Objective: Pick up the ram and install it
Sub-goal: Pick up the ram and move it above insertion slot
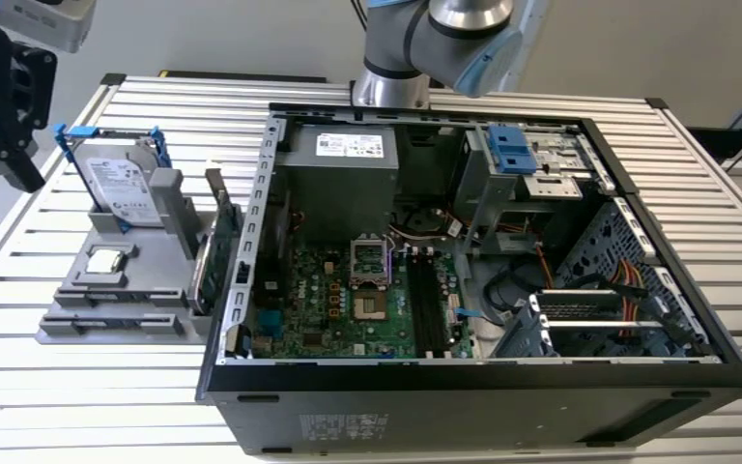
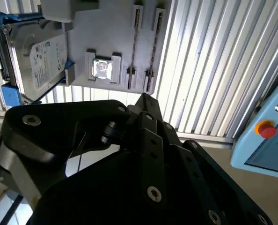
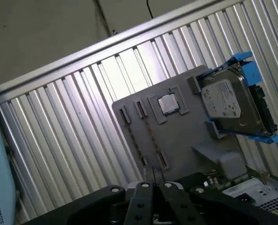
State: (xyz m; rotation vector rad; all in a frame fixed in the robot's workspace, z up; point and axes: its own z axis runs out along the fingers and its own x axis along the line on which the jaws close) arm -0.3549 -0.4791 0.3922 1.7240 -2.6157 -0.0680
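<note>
The fingers [image 3: 147,179] were pressed together on nothing, hanging above the desk [image 3: 59,140]. The ram [image 3: 150,136] stood on edge in a slot of the gray holder [image 3: 186,138], ahead of the fingertips and apart from them, with the drive [image 3: 230,105] farther off.

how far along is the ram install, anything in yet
Done: nothing visible yet; the motherboard's memory slots look empty. In hand: the gripper hangs over the grey holder, carrying nothing that shows. The ram appears to sit edge-on in a holder slot. Left: the whole pick and install.
</note>
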